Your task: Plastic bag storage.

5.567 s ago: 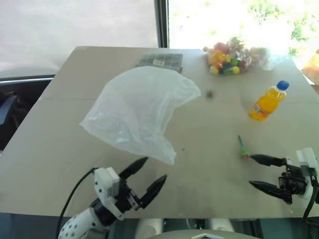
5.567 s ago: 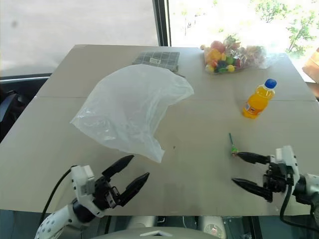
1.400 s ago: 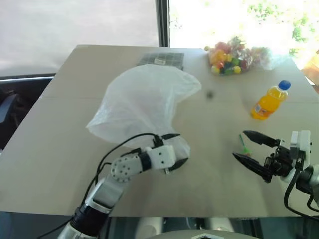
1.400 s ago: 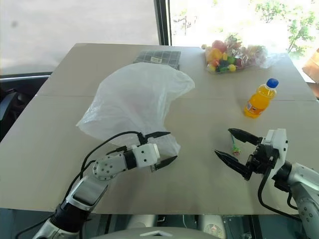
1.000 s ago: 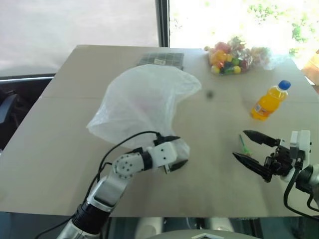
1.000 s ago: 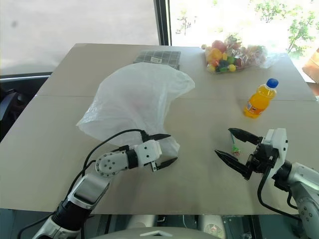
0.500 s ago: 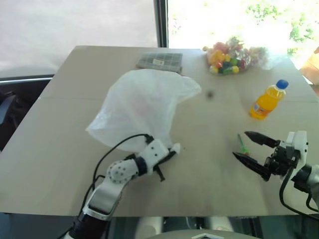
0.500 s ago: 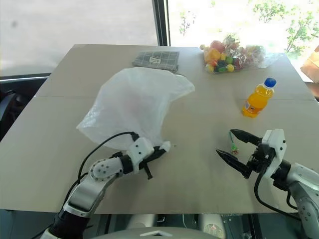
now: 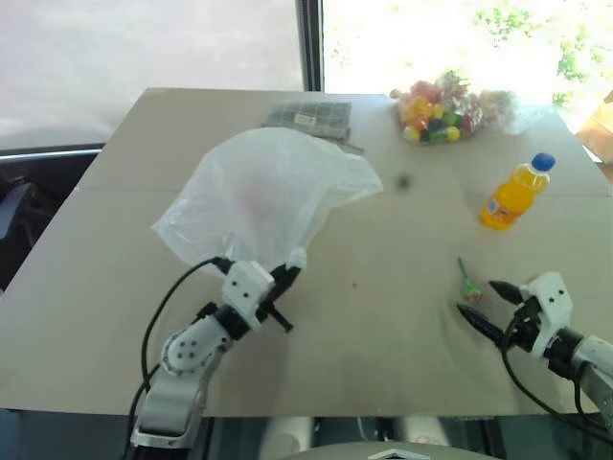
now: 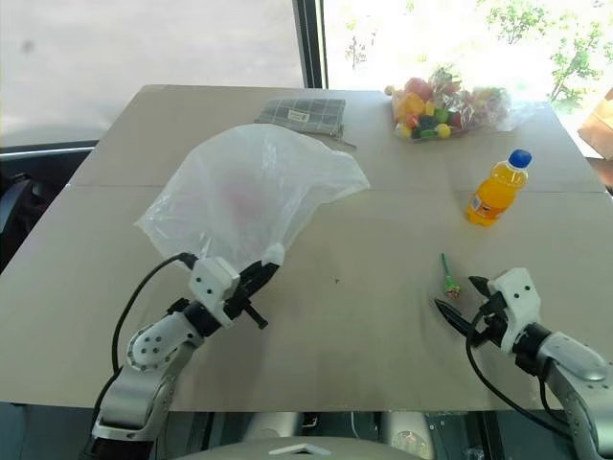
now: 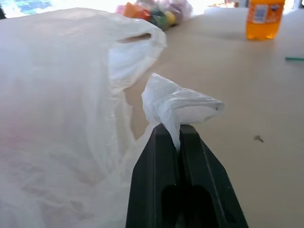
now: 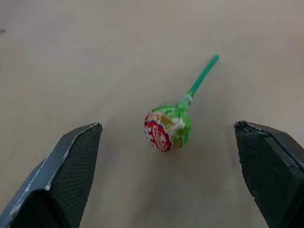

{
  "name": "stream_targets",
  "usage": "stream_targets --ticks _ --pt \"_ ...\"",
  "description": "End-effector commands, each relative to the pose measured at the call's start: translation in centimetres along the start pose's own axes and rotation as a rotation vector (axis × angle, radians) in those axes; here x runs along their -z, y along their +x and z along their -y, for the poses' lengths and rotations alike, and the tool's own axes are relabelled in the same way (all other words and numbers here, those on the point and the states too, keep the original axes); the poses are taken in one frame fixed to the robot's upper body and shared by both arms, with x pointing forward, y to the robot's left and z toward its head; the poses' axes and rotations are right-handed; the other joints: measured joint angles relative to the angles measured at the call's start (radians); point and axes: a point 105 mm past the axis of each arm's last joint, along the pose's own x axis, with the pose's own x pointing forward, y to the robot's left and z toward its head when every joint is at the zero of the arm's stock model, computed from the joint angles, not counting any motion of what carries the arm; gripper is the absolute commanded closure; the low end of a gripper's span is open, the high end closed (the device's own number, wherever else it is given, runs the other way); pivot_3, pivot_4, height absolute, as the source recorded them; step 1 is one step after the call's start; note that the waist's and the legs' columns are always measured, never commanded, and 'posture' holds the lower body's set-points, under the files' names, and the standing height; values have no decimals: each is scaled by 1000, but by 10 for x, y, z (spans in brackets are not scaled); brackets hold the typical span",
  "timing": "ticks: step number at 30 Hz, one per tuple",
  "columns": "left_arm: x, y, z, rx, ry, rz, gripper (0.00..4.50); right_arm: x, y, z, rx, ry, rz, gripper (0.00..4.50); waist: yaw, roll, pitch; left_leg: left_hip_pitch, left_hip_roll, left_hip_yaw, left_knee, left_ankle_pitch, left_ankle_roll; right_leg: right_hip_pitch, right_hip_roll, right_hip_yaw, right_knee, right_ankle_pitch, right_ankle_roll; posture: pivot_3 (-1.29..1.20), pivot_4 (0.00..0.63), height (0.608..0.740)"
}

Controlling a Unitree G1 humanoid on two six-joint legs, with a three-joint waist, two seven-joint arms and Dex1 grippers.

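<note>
Your left gripper (image 11: pixel 175 135) has its jaws clenched on a twisted corner of the plastic bag (image 9: pixel 263 196). In the left wrist view, a small tuft of white film sticks out past the two black fingertips (image 11: pixel 161 142), pinched flat between them. The rest of the bag lies puffed up on the counter (image 9: pixel 115 278), spreading away from the gripper toward the far side, with a faint pink patch showing through the film near its middle. One handle loop of the bag gapes open beyond the pinched corner.

Your right gripper (image 10: pixel 464 307) hangs low over the near right part of the counter with its jaws released and spread wide. A green lollipop (image 12: pixel 171 124) with a red-and-white wrapped head lies flat on the counter between the two fingers and just beyond them, touching neither; its green stick points away from the gripper.

Farther out on the right, you can see an orange bottle (image 9: pixel 515 193) with a blue cap standing upright. Behind it, at the far edge by the window, a clear bag of colourful candies (image 10: pixel 442 103) rests on the counter. A dark checked, folded cloth (image 10: pixel 301 112) with a small white label lies at the far edge, just behind the plastic bag.
</note>
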Motion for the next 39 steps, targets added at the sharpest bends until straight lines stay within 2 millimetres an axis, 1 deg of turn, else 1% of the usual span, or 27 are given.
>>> stream_targets --ticks 1,4,6,7,8,10,12,13,14,15,17,20,22,24,26,28,29,30,31,32,33,34,36,38,39 --pt "-25 -3 4 24 16 108 4439 -6 7 0 21 -3 34 0 0 0 0 0 0 0 0 0 0 0 0 0 0 0 0 0 150 740" --pt "-29 -8 13 82 8 129 4439 -6 14 -1 19 9 42 0 -2 0 0 0 0 1 0 0 0 0 0 0 0 0 0 0 150 740" --pt "-32 -12 17 111 4 145 4500 -4 15 -1 20 13 34 541 -2 0 0 0 0 1 0 0 0 0 1 1 0 0 0 0 150 740" --pt "-33 -14 17 116 4 149 4500 -2 15 -1 16 11 22 697 -1 0 0 0 0 1 0 0 0 0 1 0 0 0 0 0 150 740" --pt "-34 -15 16 117 5 153 4500 -1 15 -1 11 7 16 1319 -1 0 0 0 0 1 0 0 0 0 1 0 0 0 0 0 150 740" --pt "-36 -17 15 119 0 167 4500 -1 14 0 8 0 12 2216 0 0 0 0 0 1 0 0 0 0 1 0 0 0 0 0 150 740" --pt "-39 -18 14 125 0 180 4500 -2 15 0 6 4 19 3427 -1 0 0 0 0 1 0 0 0 0 1 0 0 0 0 0 150 740" --pt "-40 -18 14 127 0 188 4500 -4 17 0 -1 2 26 3661 -1 0 0 0 0 1 0 0 0 0 2 0 0 0 0 0 150 740" --pt "-42 -18 13 128 -1 197 4500 -6 19 -1 -11 -5 33 3740 -1 -1 0 0 0 1 0 0 0 0 2 0 0 0 0 0 150 740" --pt "-44 -17 13 131 -6 207 4500 -10 22 -3 -24 -11 42 3740 -2 0 0 0 0 1 0 0 0 0 2 0 0 0 0 0 150 740" --pt "-48 -16 16 154 -18 229 4500 -24 34 -12 -77 -16 85 3740 -4 -1 0 1 0 2 0 0 0 0 3 0 0 0 0 0 150 740" --pt "-55 -14 20 188 -30 254 4500 -52 59 -43 -239 -41 139 3740 -12 -1 0 2 2 4 1 0 0 -1 4 0 1 0 0 0 150 740" --pt "-57 -14 21 193 -37 263 4500 -62 68 -56 -304 -50 152 3740 -14 -1 0 2 2 4 1 0 0 -1 5 0 2 0 0 0 150 740" --pt "-57 -15 24 225 -36 262 4500 -76 93 -76 -390 -104 181 3740 -14 -2 1 2 2 4 1 0 0 -1 5 -1 2 0 0 0 150 740" --pt "-57 -16 26 242 -37 262 4500 -83 109 -90 -450 -156 193 3740 -17 -2 1 1 2 4 1 0 0 -2 6 0 2 0 0 0 150 740" --pt "-57 -18 28 264 -43 265 4500 -92 134 -114 -519 -164 204 3740 -19 -2 1 1 1 4 1 0 0 -2 7 -1 2 0 0 0 150 740" --pt "-57 -18 29 272 -45 266 4500 -95 143 -121 -538 -161 205 3740 -23 -2 1 1 1 4 1 0 0 -2 8 -1 2 0 0 0 150 740" --pt "-58 -18 32 288 -49 266 4500 -106 156 -135 -577 -171 232 3740 -25 -2 2 1 1 4 1 0 0 -2 8 -1 2 0 0 0 150 740" --pt "-57 -20 35 305 -50 261 4500 -121 172 -151 -606 -168 259 3740 -28 -2 2 1 1 5 1 0 0 -3 8 0 4 0 0 0 150 740" --pt "-56 -21 37 319 -55 257 4500 -137 184 -167 -632 -172 289 3740 -37 -3 3 1 1 5 1 0 0 -3 8 0 5 0 0 0 150 740" --pt "-55 -23 39 328 -58 253 4500 -153 193 -182 -661 -175 322 3740 -43 -3 5 2 1 7 2 0 0 -4 10 2 9 1 2 0 150 740" --pt "-54 -24 40 334 -60 249 4500 -164 199 -192 -682 -175 338 3740 -47 -3 6 2 1 7 3 0 0 -6 10 2 12 2 3 0 150 740" --pt "-52 -25 42 341 -73 243 4500 -178 207 -205 -700 -203 368 3740 -42 -2 6 2 1 5 3 1 -1 -9 10 1 16 2 3 0 150 740" --pt "-49 -28 45 346 -83 236 4500 -188 212 -210 -704 -199 383 2732 -41 -2 6 2 1 4 3 1 -1 -8 9 0 15 2 3 0 150 740" --pt "-48 -29 46 345 -86 231 4500 -192 214 -211 -704 -187 391 2473 -38 -3 6 1 1 5 2 0 -1 -9 9 0 15 2 3 0 150 740"
